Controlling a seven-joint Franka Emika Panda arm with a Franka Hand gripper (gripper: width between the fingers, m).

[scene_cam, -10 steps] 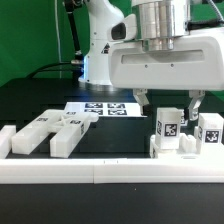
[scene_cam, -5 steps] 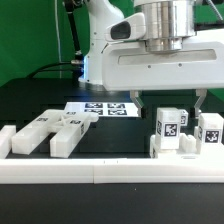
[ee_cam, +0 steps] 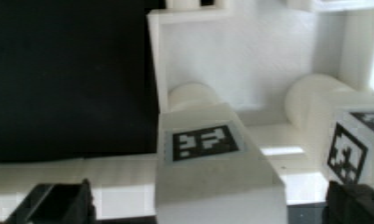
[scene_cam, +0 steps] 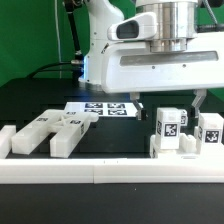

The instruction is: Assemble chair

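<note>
Hovering wide open and empty, the end effector [scene_cam: 170,103] hangs directly above the upright tagged chair block [scene_cam: 168,128].

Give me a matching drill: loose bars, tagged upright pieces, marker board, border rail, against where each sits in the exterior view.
1 loose bars
2 tagged upright pieces
3 marker board
4 border rail

A along the front edge
B exterior view's right, under the gripper
C exterior view's left
D lying flat, centre of the view

Pairs: 1-C, 2-B, 3-D, 4-A
</note>
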